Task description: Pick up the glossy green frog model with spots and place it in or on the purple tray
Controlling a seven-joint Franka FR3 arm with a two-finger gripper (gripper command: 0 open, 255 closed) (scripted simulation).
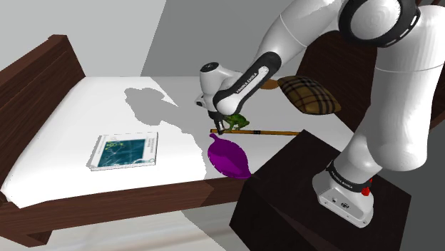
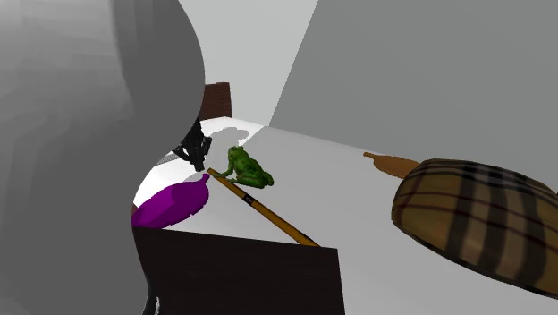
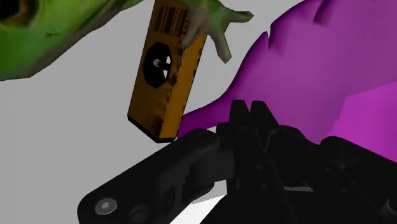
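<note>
end effector (image 1: 216,127) near frog (image 1: 238,121), likely outside tray (image 1: 229,158)

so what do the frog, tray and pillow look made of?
Frog: mottled green, hardly any shine here; plastic or resin at a guess.
Tray: even purple, smooth with soft shading; probably plastic, not certain.
Pillow: brown plaid with dark stripes, matte; looks like woven cloth.
</note>
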